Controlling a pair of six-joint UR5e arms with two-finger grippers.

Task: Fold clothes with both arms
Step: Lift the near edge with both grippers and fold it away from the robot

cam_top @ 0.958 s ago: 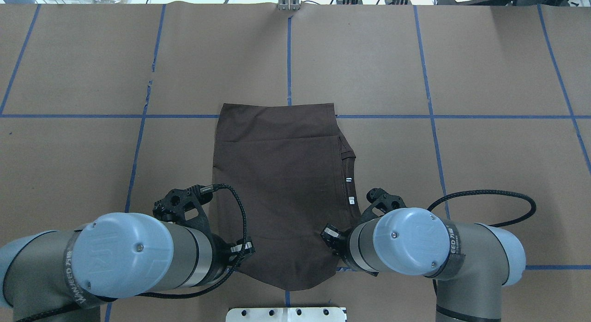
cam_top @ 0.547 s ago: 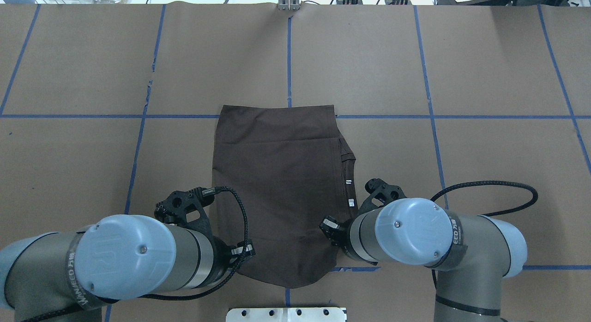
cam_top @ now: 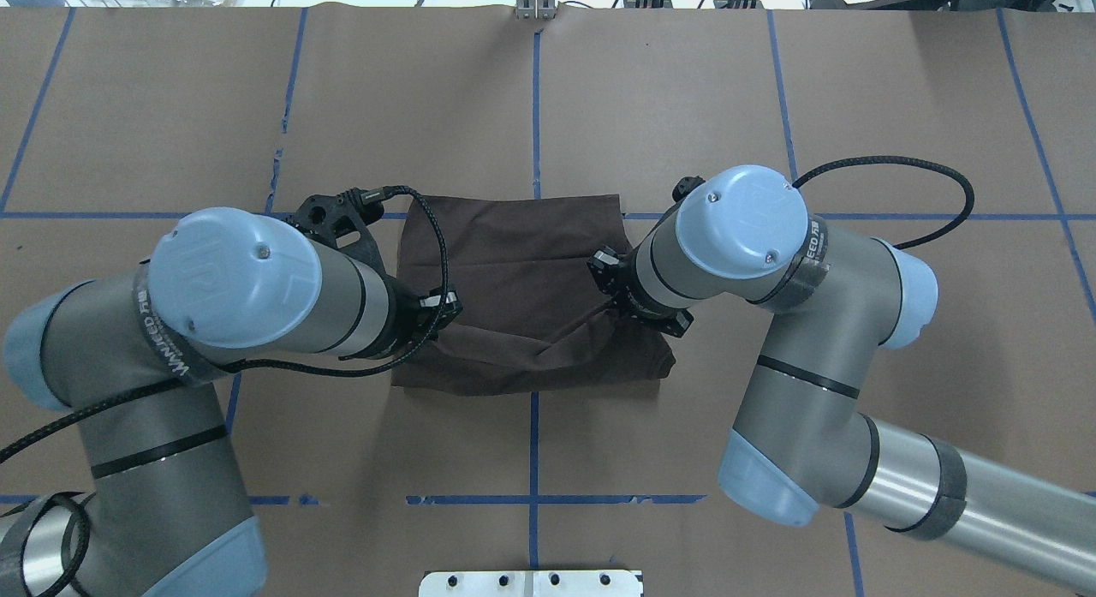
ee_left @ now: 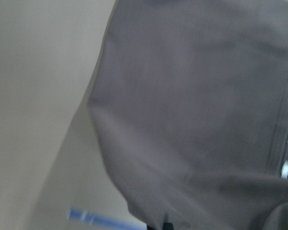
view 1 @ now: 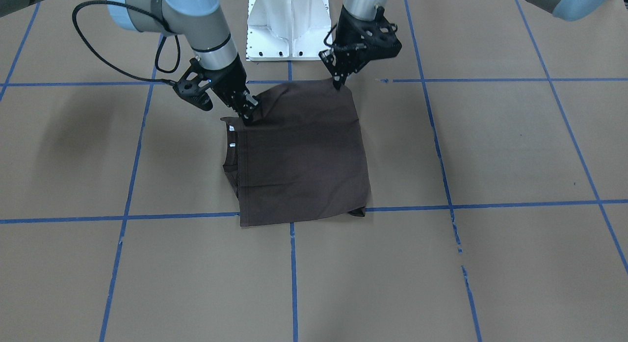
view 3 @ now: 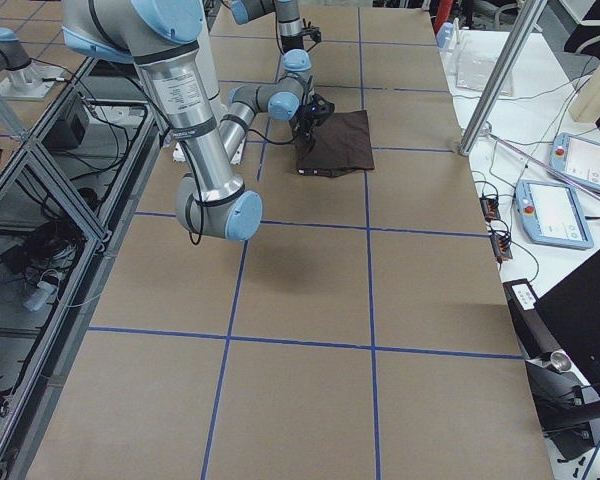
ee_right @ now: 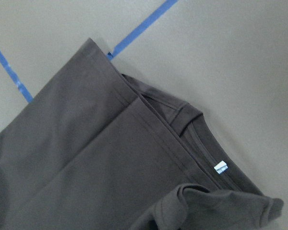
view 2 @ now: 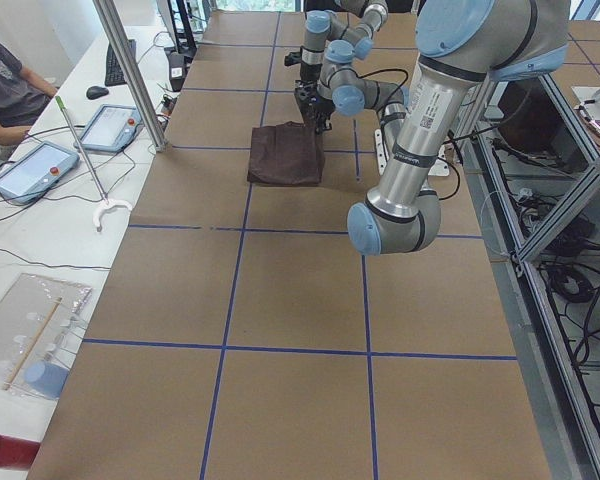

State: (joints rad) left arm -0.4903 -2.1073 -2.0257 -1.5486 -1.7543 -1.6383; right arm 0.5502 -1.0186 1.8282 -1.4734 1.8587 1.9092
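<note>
The dark grey-brown T-shirt [cam_top: 514, 263] lies mid-table, its robot-side part raised and doubled over the rest, with a creased fold [cam_top: 548, 357] along the near side. My left gripper [cam_top: 438, 310] is shut on the shirt's left near corner, mostly hidden under its wrist. My right gripper [cam_top: 610, 299] is shut on the right near corner. The front-facing view shows both pinching that edge: left gripper [view 1: 338, 84], right gripper [view 1: 248, 115]. The right wrist view shows the collar [ee_right: 182, 117] and a white neck tag [ee_right: 221, 167]. The left wrist view is blurred cloth [ee_left: 197, 105].
Brown paper with blue tape lines [cam_top: 535, 92] covers the table. The white pedestal base [cam_top: 531, 582] stands at the near edge. Beyond the far edge of the table a person [view 2: 5, 90] sits by tablets [view 2: 35, 165] and a metal post [view 2: 130, 70].
Both arms have swung forward, away from the base, carrying the shirt's near edge up and over its far half. The shirt's outline is now much shorter.
</note>
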